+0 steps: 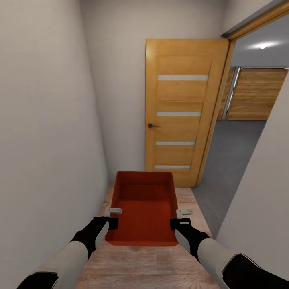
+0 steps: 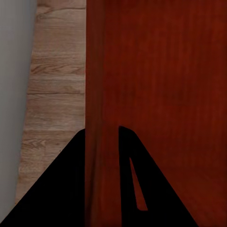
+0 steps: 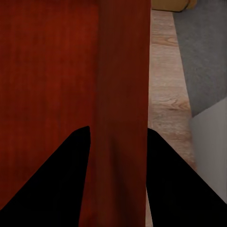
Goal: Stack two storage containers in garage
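Note:
I hold one orange-red lidless storage container (image 1: 144, 208) level in front of me, above a light wood-plank floor (image 1: 140, 261). My left gripper (image 1: 113, 211) is shut on its left wall and my right gripper (image 1: 184, 212) on its right wall. In the left wrist view my gripper (image 2: 102, 128) straddles the red wall (image 2: 99, 71), one finger on each side. The right wrist view has the same pinch (image 3: 118, 127) on the other wall (image 3: 123, 71). Through a doorway ahead on the right lies the garage's grey concrete floor (image 1: 233, 160).
I am in a narrow corridor with a white wall (image 1: 48, 140) close on the left and another wall (image 1: 261, 208) on the right. An orange-wood door (image 1: 180, 112) with four pale slits stands open ahead. Wood panelling (image 1: 257, 94) shows at the far side of the garage.

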